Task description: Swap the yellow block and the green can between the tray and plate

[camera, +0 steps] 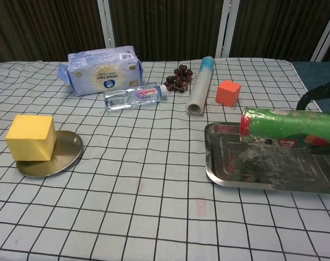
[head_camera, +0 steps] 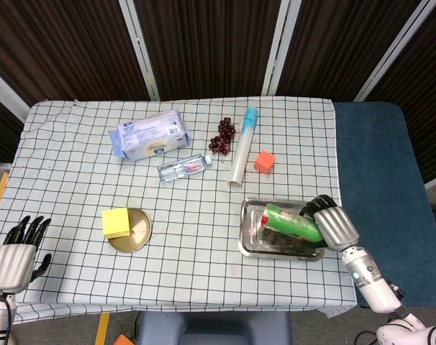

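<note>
Head view is showing both hands, while the chest view is catching only dark fingers (camera: 316, 97) of the right hand (head_camera: 332, 223) behind the one green can (head_camera: 293, 222). That hand is gripping the can, which is lying sideways over the one steel tray (head_camera: 250, 241), its long axis running left to right, lid end pointing left. Left hand (head_camera: 18, 250) is hovering over the desk's left front corner, fingers apart, holding nothing. One yellow block (head_camera: 116, 222) is sitting on the one brass plate (head_camera: 137, 233), overhanging its left rim.
</note>
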